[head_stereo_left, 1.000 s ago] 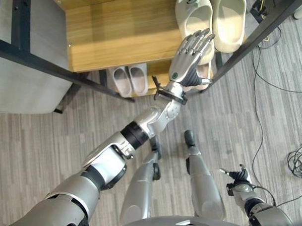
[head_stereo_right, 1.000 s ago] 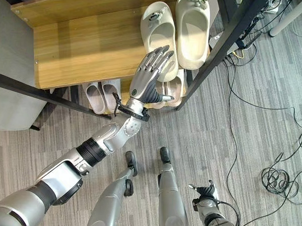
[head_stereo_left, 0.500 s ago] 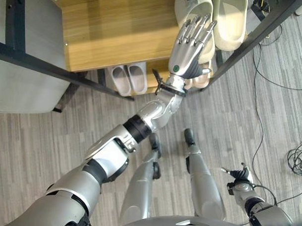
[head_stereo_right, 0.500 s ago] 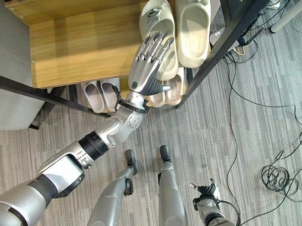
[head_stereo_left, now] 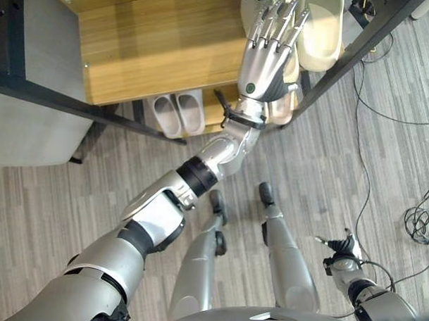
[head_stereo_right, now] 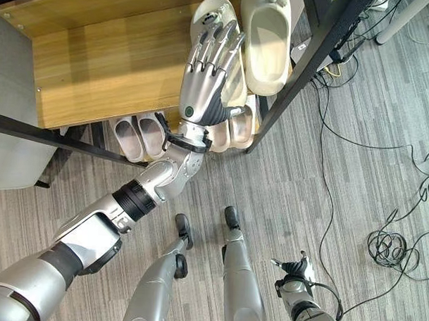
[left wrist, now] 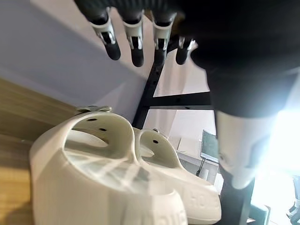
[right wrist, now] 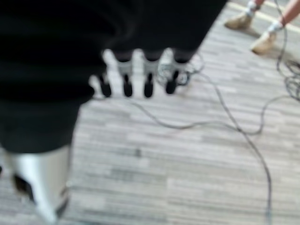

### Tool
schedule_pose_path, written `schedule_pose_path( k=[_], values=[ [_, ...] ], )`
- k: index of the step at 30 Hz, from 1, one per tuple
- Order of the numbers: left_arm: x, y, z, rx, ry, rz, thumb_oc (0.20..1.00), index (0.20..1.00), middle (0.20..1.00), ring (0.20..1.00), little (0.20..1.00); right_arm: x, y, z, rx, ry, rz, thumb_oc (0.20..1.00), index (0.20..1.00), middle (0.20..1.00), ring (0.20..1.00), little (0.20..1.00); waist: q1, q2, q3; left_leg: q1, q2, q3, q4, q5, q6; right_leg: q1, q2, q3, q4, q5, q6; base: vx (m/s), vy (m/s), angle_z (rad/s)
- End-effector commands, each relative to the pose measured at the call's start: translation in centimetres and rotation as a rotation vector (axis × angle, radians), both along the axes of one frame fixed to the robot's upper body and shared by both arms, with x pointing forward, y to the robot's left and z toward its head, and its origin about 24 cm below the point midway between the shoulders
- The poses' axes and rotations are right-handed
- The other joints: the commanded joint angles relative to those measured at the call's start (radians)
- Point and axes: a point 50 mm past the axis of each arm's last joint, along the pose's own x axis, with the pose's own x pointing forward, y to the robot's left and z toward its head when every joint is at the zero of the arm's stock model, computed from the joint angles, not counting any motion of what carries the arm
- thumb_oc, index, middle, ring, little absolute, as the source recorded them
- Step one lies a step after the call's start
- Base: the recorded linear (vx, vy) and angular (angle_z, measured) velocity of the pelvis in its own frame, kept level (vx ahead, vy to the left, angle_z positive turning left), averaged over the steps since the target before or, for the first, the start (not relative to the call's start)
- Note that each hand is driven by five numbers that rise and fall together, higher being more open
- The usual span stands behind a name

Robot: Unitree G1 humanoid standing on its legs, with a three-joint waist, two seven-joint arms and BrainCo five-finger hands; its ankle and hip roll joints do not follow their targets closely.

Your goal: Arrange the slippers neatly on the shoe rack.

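left hand [head_stereo_right: 207, 79]: fingers straight, holding nothing, over the cream slippers [head_stereo_right: 265, 35] | slippers: paired side by side at the right edge of the shoe rack [head_stereo_right: 105, 58] top shelf | right hand [head_stereo_right: 295, 267]: low over floor, fingers relaxed, empty

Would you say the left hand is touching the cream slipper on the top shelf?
Apart. The left wrist view shows the left hand with straight fingers, a clear gap of background between their tips and the cream slipper below them.
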Motion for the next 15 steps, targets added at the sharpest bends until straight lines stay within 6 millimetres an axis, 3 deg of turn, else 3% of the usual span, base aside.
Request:
schedule_pose_path(
  k=[1, 15],
  values=[
    [-0.1, -1.4, 1.8, -0.017, -0.091, -0.002, 1.0, 1.0, 1.0, 1.0, 1.0, -0.4, -1.8, 0.5, -0.072, -0.004, -0.017, 1.0, 1.0, 1.0, 1.0, 1.0, -0.007, 0.036, -0.029, -0.106, 0.02, -0.056, 0.083, -0.081, -0.027, -0.099, -0.017, -0.072, 0.046, -0.009, 0.013, 0.0, 0.0, 0.0],
    [0.1, -1.4, 0.6, 0.013, -0.062, 0.007, 1.0, 1.0, 1.0, 1.0, 1.0, -0.2, -1.6, 0.6, -0.062, -0.023, -0.046, 1.0, 1.0, 1.0, 1.0, 1.0, -0.005, 0.034, -0.027, -0.134, 0.026, -0.059, 0.099, -0.082, -0.027, -0.129, -0.02, -0.079, 0.064, -0.007, 0.012, 0.0, 0.0, 0.0]
  ],
)
